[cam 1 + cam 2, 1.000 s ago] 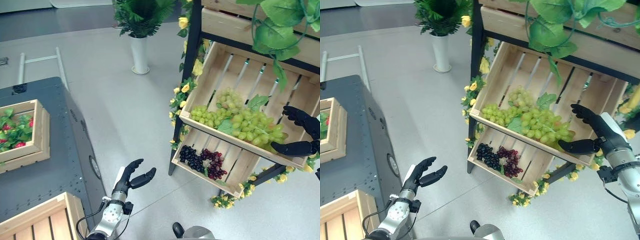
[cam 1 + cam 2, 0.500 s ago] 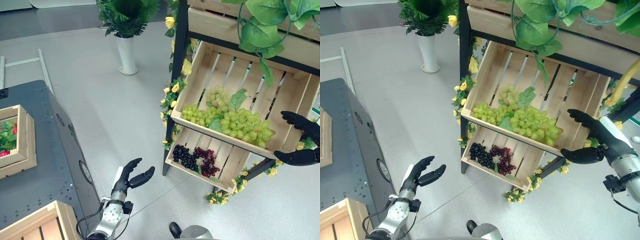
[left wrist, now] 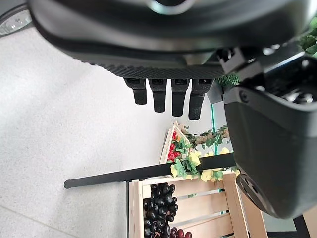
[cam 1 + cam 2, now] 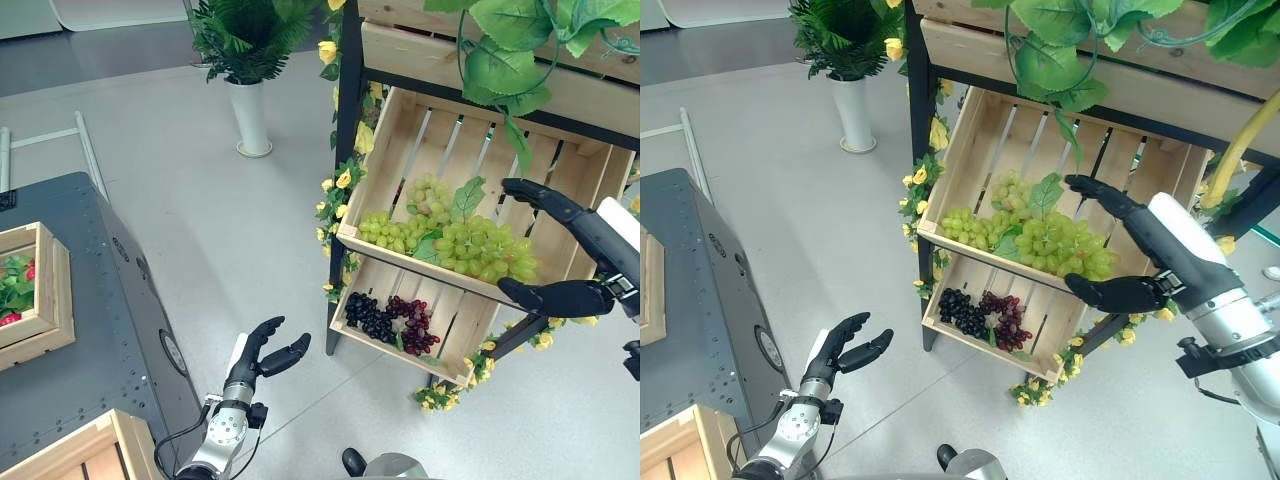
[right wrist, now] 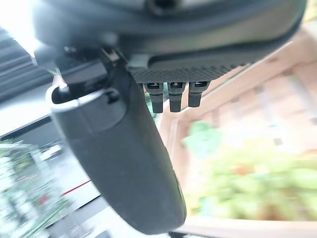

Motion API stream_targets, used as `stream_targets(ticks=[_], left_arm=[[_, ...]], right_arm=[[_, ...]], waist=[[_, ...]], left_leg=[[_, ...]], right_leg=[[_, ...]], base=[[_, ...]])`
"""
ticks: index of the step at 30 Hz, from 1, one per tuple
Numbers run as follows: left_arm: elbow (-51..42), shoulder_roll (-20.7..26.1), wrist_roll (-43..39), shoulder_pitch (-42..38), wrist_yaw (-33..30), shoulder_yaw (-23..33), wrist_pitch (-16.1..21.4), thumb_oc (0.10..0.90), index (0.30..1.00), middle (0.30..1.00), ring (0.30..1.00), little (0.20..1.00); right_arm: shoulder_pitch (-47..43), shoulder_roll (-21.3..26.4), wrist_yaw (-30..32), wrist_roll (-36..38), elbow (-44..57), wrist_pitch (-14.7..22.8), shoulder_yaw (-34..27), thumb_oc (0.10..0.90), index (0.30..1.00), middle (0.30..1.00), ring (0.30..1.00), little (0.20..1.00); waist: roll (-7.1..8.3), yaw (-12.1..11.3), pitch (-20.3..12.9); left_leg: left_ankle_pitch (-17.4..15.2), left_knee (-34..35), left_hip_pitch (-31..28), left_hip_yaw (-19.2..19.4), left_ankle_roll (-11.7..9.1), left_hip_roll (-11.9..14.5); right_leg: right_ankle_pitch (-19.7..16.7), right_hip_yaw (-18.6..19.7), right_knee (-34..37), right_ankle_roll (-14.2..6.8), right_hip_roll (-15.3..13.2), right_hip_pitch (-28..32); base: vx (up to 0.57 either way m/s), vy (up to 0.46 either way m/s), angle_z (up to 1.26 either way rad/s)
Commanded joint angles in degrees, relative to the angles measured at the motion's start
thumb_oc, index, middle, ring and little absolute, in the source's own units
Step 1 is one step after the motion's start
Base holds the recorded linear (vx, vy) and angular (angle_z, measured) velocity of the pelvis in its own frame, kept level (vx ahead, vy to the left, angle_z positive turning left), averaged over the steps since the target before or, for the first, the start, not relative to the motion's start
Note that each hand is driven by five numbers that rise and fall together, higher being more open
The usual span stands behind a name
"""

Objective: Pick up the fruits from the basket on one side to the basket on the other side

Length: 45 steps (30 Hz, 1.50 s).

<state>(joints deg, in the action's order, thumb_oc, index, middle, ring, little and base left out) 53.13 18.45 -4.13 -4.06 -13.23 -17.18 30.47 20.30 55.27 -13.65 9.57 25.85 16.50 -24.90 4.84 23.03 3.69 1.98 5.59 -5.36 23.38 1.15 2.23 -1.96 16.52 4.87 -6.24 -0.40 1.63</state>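
Observation:
Green grapes [image 4: 450, 235] with a leaf lie in the upper tilted wooden crate [image 4: 400, 140] of the stand. Dark grapes [image 4: 390, 318] lie in the lower crate [image 4: 470, 345]. My right hand [image 4: 560, 250] is open at the right end of the upper crate, fingers reaching over the green grapes [image 4: 1040, 235], thumb at the crate's front rail, nothing held. My left hand [image 4: 262, 355] hangs open low by the grey table, empty. An empty wooden crate [image 4: 70, 455] sits on the table's near corner.
A grey table [image 4: 90, 330] stands at the left with a crate of leaves and red fruit [image 4: 25, 290]. A potted plant [image 4: 245, 60] in a white vase stands behind. Yellow flowers and big leaves [image 4: 500, 50] hang round the stand's black frame [image 4: 345, 150].
My right hand has swung left and up, from beside the stand to over the right end of the green grapes. The camera has shifted right. The left hand stays still.

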Motion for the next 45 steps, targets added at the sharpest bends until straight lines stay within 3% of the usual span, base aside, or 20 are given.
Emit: stream_targets(ticks=[1, 5, 7, 11, 16, 20, 25, 30, 35, 45], left_arm=[[-0.1, 1.4, 0.6, -2.9, -1.2, 1.1, 5.7, 0.8, 0.9, 0.9, 0.9, 0.9], [0.8, 0.8, 1.4, -2.5, -1.2, 0.4, 5.8, 0.8, 0.9, 0.9, 0.9, 0.9], [1.4, 0.4, 2.4, -2.3, -1.6, -0.8, 5.3, 0.8, 0.9, 0.9, 0.9, 0.9], [2.0, 0.0, 3.2, -2.1, -1.6, -2.1, 4.6, 0.8, 0.9, 0.9, 0.9, 0.9], [4.1, -0.3, 3.8, -2.4, -2.7, -3.9, 4.2, 0.8, 0.9, 0.9, 0.9, 0.9], [4.6, -1.7, 4.8, -2.1, -3.9, -5.5, 3.1, 0.8, 0.9, 0.9, 0.9, 0.9], [5.4, -2.7, 5.8, -1.4, -5.5, -7.3, 2.1, 0.8, 0.9, 0.9, 0.9, 0.9], [5.7, -3.4, 5.9, -0.3, -5.6, -7.3, 2.5, 0.8, 0.9, 0.9, 0.9, 0.9], [5.5, -4.2, 5.9, -0.1, -5.3, -7.4, 2.4, 0.8, 0.9, 0.9, 0.9, 0.9], [4.2, -5.0, 6.0, 0.8, -2.3, -6.8, 3.7, 0.8, 0.9, 0.9, 0.9, 0.9]], right_arm=[[-8.6, -2.1, -1.6, 4.9, -0.7, 4.4, -0.1, 0.8, 0.9, 0.9, 0.9, 0.9], [-10.3, -6.2, -2.6, 3.6, 0.0, 5.4, 8.5, 0.8, 0.9, 0.9, 0.9, 0.9], [-11.7, -9.5, -4.0, 1.0, -1.6, 9.2, 14.5, 0.8, 0.9, 0.9, 0.9, 0.9], [-13.4, -11.4, -3.8, -4.0, -3.9, 13.4, 22.7, 0.8, 0.9, 0.9, 0.9, 0.9], [-16.8, -13.2, -3.5, -2.0, -9.3, 12.5, 31.2, 0.8, 0.9, 0.9, 0.9, 0.9], [-19.6, -18.5, 0.5, -3.6, -14.8, 10.1, 40.4, 0.8, 0.9, 0.9, 0.9, 0.9], [-21.7, -23.9, 4.4, -2.6, -21.8, 7.5, 46.7, 0.8, 0.9, 0.9, 0.9, 0.9], [-22.5, -28.0, 7.8, -3.1, -28.9, 5.5, 50.9, 0.8, 0.9, 0.9, 0.9, 0.9], [-23.7, -30.1, 11.2, -7.3, -37.8, 6.0, 53.8, 0.8, 0.9, 0.9, 0.9, 0.9], [-24.2, -34.7, 13.8, -4.5, -51.5, 7.9, 53.8, 0.8, 0.9, 0.9, 0.9, 0.9]], waist=[[-0.89, -3.6, -1.6], [-1.2, -4.5, -1.5], [-1.41, -5.3, -1.3], [-1.64, -6.7, -1.0], [-1.82, -8.5, -0.7], [-1.67, -11.0, -0.4], [-2.02, -13.0, -0.4], [-2.43, -14.5, -0.3], [-2.82, -16.0, -0.2], [-3.79, -18.9, 0.0]], left_leg=[[-12.4, -2.2, -3.7, -3.2, 2.3, -2.6], [-11.8, -1.8, -3.8, -3.9, 2.3, -2.8], [-11.6, -1.9, -3.7, -4.2, 2.2, -2.9], [-11.3, -1.7, -3.8, -5.3, 2.2, -3.2], [-10.8, -1.5, -3.9, -6.8, 2.0, -3.5], [-9.3, -1.3, -3.3, -8.5, 1.6, -3.8], [-8.8, -0.6, -3.2, -10.5, 1.3, -4.1], [-8.6, -0.6, -3.0, -12.2, 1.3, -4.3], [-8.5, -0.6, -3.1, -13.4, 1.2, -4.4], [-7.9, -0.6, -3.1, -16.3, 1.1, -4.6]], right_leg=[[0.8, -0.8, -2.2, 0.1, 5.9, -2.0], [0.8, -1.8, -2.2, 0.2, 5.5, -1.9], [0.7, -2.6, -2.0, 0.2, 5.1, -1.8], [0.7, -3.7, -1.7, 0.1, 4.5, -1.3], [0.6, -5.6, -1.3, 0.2, 3.8, -0.6], [0.0, -7.3, -1.0, 0.7, 3.1, -0.5], [0.1, -9.4, -0.6, 0.8, 2.5, 0.0], [0.5, -11.3, -0.5, 1.1, 2.1, 0.5], [0.7, -13.6, 0.0, 1.4, 1.6, 1.4], [2.0, -18.2, -0.2, 2.3, 0.9, 3.3]], base=[[-0.01, -0.001, 0.04], [-0.01, -0.002, 0.09], [-0.02, -0.009, 0.08], [-0.02, -0.014, 0.13], [-0.01, -0.04, 0.2], [-0.03, -0.071, 0.19], [0.0, -0.055, 0.19], [0.0, -0.06, 0.13], [-0.01, -0.053, 0.17], [0.0, -0.048, 0.18]])
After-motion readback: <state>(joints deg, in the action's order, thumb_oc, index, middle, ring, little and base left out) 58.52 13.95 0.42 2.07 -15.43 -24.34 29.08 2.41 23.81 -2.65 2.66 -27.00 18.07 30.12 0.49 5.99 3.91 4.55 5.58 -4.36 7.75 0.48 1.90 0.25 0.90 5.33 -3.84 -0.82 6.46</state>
